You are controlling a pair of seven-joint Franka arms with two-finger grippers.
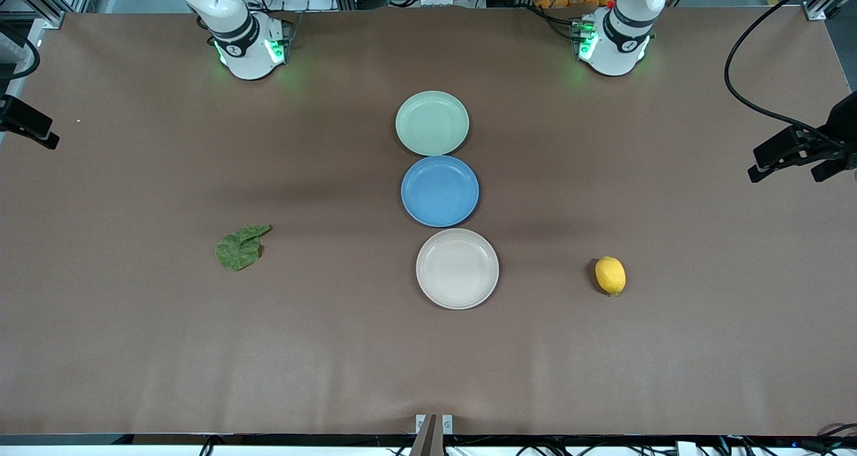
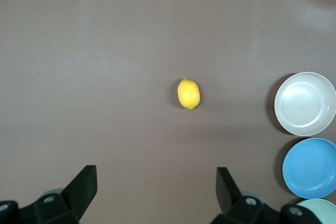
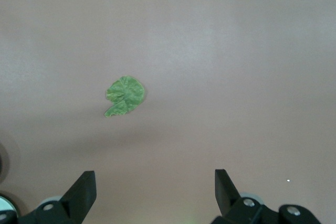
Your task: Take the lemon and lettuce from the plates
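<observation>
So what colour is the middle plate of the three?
Blue, shown best in the front view.

The front camera looked down from high across the table, facing both bases at the frame's top. Each wrist camera hung high, looking straight down — the left on the lemon mid-frame, plates at its right edge; the right on the lettuce — both also in the front view.

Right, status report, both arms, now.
Left gripper open, high over the lemon. Right gripper open, high over the lettuce. Both lie on bare table; plates empty. Nothing in the way.
</observation>
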